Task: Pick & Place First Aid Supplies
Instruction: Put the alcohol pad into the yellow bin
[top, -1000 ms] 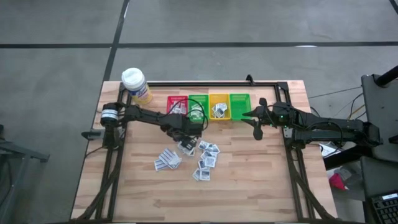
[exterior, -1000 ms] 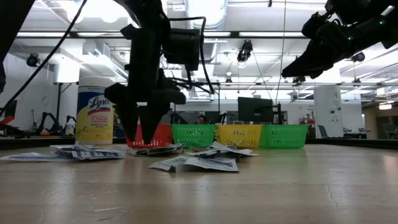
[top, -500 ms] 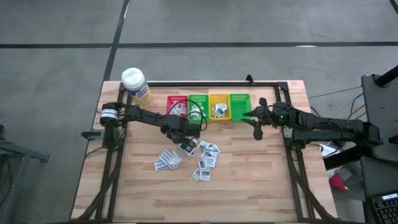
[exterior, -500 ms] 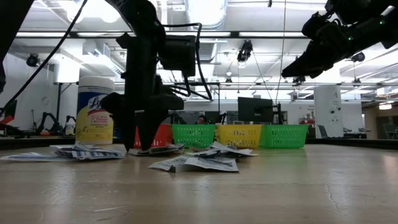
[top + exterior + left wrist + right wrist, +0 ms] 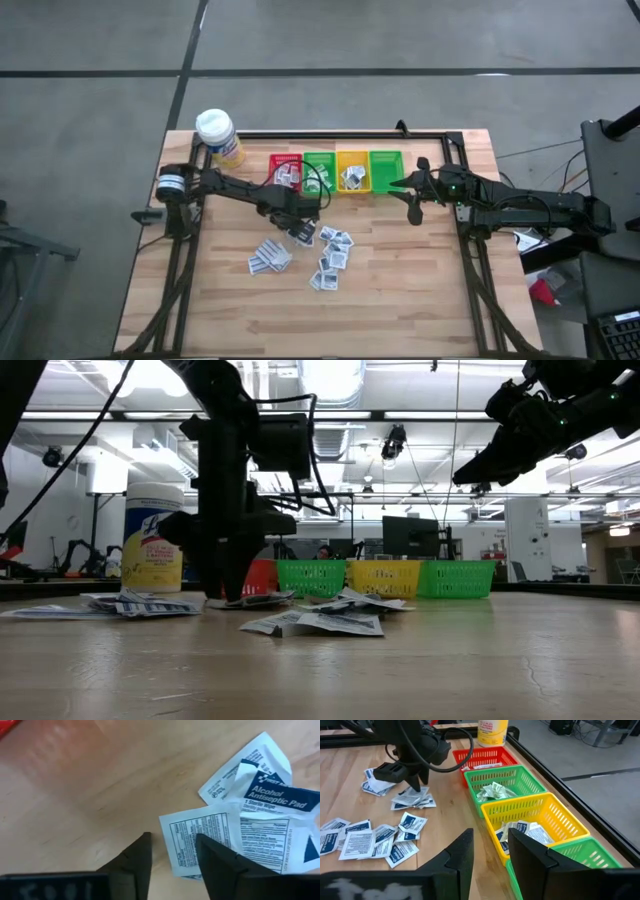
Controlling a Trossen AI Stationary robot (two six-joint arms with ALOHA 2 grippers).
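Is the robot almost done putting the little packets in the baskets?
Not yet. Some packets already lie in the red bin, the green bin and the yellow bin. The left gripper is down at a packet on the table. Many packets remain scattered. The right gripper waits near the bins.

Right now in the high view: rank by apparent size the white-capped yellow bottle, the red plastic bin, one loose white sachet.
1. White-capped yellow bottle, though it stands taller, nearer the camera, so unsure against the bin.
2. Red plastic bin.
3. Loose white sachet, clearly smallest.
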